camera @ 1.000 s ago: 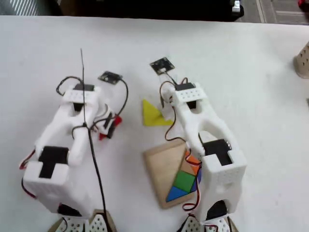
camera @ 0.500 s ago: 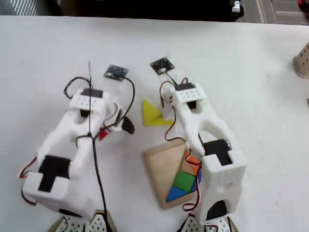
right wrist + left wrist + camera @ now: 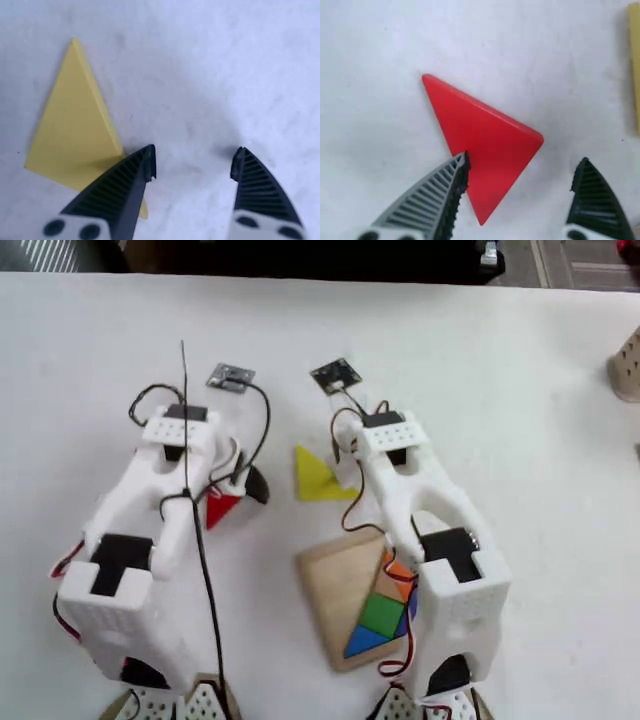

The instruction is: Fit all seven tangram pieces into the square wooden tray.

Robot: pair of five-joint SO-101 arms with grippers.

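A red triangle lies flat on the white table beside the left arm. My left gripper is open just above it, its grey finger over the red triangle and its black finger off the piece's corner. A yellow triangle lies between the two arms. My right gripper is open over bare table, one finger at the edge of the yellow triangle. The square wooden tray holds orange, green and blue pieces; the right arm hides its right part.
Two small dark circuit boards with cables are mounted on the arms, above the table. A beige object stands at the right edge. A thin black cable runs over the left arm.
The left arm's wrist swung right and then partly back, and more of the red triangle now shows beside its gripper. The right arm and the yellow triangle have not moved.
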